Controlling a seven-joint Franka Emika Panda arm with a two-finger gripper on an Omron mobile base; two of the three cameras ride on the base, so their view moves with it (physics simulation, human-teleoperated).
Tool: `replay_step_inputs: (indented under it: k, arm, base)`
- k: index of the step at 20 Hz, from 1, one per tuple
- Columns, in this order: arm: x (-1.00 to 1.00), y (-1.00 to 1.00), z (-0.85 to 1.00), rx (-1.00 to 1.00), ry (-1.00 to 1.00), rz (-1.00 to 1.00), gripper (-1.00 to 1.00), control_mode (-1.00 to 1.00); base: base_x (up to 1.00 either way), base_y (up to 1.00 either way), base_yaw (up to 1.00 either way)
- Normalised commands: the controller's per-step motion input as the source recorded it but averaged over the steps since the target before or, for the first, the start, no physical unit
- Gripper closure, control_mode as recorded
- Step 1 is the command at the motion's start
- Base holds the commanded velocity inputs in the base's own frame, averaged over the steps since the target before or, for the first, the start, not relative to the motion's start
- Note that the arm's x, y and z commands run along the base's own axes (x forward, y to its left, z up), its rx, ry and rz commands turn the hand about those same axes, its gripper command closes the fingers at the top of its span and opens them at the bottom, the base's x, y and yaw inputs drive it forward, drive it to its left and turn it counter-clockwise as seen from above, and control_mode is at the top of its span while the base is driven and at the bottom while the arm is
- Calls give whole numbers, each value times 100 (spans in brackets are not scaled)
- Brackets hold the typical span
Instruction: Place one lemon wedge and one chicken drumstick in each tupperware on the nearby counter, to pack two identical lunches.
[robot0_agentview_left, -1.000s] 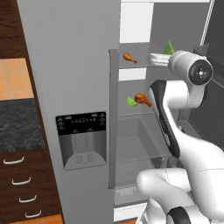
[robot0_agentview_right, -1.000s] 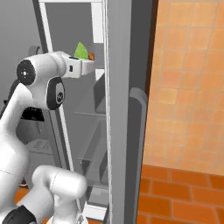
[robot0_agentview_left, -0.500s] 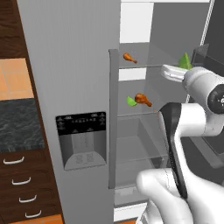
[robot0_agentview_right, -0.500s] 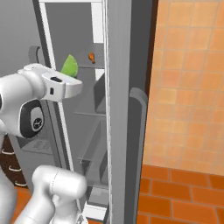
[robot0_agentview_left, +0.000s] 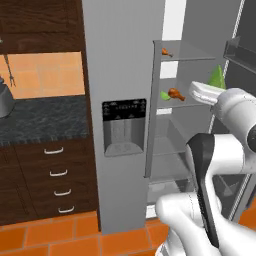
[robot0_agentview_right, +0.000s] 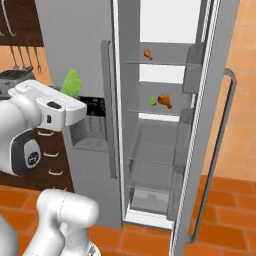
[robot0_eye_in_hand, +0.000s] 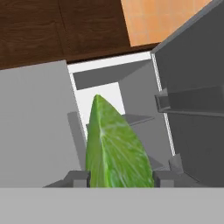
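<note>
beside the open fridge (robot0_agentview_right: 165, 115), black speckled counter (robot0_agentview_left: 45, 117) over brown cabinets (robot0_agentview_left: 45, 180).

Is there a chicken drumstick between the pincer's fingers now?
No, the pincer holds a green lemon wedge; two drumsticks lie on the fridge shelves.

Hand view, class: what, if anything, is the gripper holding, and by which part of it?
The gripper holds a green lemon wedge, clamped at its broad lower end between the two fingertips, with the pointed end sticking out beyond them.
</note>
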Motion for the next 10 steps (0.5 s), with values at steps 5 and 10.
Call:
replay_step_inputs:
  k: [5, 10]
  arm:
    - [0, 0, 0, 0, 0, 0, 100, 100]
    - [0, 0, 0, 0, 0, 0, 100, 100]
  base:
    - [-70, 100, 13]
    - [23, 100, 13]
